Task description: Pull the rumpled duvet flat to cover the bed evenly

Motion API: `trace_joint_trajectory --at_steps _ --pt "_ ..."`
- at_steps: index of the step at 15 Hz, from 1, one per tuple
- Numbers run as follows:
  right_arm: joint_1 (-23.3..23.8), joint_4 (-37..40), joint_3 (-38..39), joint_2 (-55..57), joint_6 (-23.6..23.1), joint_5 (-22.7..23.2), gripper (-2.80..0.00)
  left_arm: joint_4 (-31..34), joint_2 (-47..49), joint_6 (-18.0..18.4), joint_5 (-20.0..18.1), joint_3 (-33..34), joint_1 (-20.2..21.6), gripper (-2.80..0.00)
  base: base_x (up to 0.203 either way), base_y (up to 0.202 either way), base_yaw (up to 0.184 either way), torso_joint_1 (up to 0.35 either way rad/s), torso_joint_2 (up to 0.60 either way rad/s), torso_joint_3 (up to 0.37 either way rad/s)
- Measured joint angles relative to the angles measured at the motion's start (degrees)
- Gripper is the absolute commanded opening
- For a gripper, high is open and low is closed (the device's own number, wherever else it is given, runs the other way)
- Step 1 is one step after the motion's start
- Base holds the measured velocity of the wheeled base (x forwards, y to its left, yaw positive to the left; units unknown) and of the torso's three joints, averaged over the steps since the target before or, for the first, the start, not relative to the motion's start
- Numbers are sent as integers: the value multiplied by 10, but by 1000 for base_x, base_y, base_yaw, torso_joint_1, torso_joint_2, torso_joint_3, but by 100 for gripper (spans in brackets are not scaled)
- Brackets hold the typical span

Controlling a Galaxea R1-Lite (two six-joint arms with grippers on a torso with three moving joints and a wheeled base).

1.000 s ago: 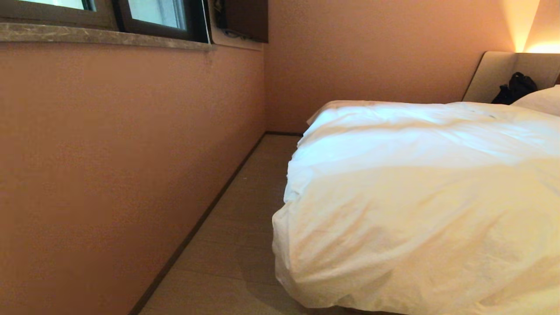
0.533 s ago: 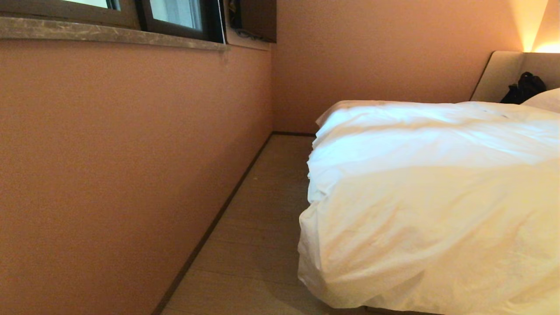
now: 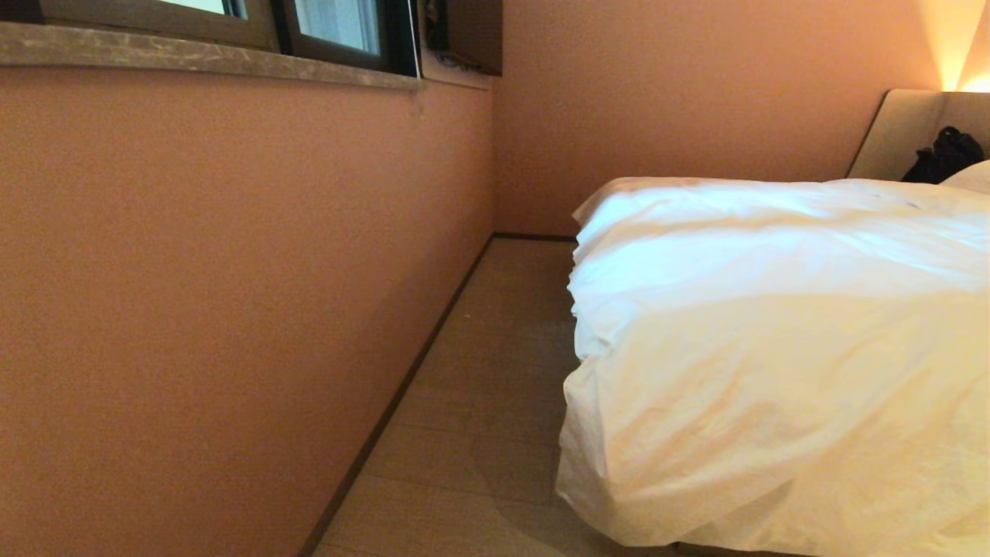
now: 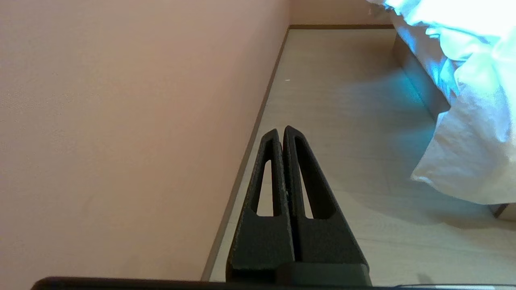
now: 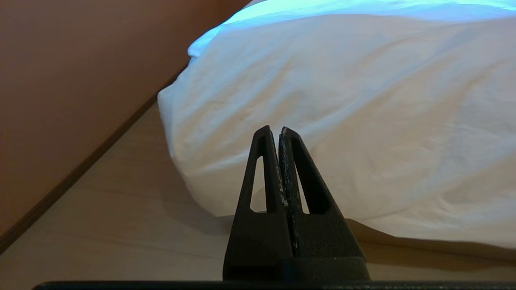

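Note:
The puffy white duvet (image 3: 773, 348) lies wrinkled over the bed and fills the right half of the head view, its near corner hanging almost to the floor. The bed's tan base (image 4: 419, 86) shows under the duvet (image 4: 471, 133) in the left wrist view. A beige headboard (image 3: 901, 131) stands at the far right. Neither arm shows in the head view. My left gripper (image 4: 281, 129) is shut and empty, over the floor beside the wall. My right gripper (image 5: 275, 128) is shut and empty, pointing at the hanging duvet (image 5: 363, 121) and apart from it.
A salmon wall (image 3: 232, 309) with a stone window sill (image 3: 193, 54) runs along the left. A narrow strip of pale wooden floor (image 3: 487, 402) lies between wall and bed. A black bag (image 3: 943, 151) and a pillow (image 3: 971, 176) sit by the headboard.
The whole head view has shifted: bed, wall corner and window all lie further right in the picture, so the camera has moved. The duvet keeps its shape.

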State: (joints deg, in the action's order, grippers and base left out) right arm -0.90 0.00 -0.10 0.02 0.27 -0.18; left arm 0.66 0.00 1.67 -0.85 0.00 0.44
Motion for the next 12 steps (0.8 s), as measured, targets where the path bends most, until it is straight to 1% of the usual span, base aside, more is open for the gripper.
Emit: trace_joint_trajectory --at_steps 6,12 --pt "0 0 0 0 0 0 -280 0 0 -1 2 0 0 -280 -9 0 0 0 1 0" --pt "0 0 0 0 0 0 -280 -1 0 -3 2 0 0 -280 -187 0 1 6 1 0"
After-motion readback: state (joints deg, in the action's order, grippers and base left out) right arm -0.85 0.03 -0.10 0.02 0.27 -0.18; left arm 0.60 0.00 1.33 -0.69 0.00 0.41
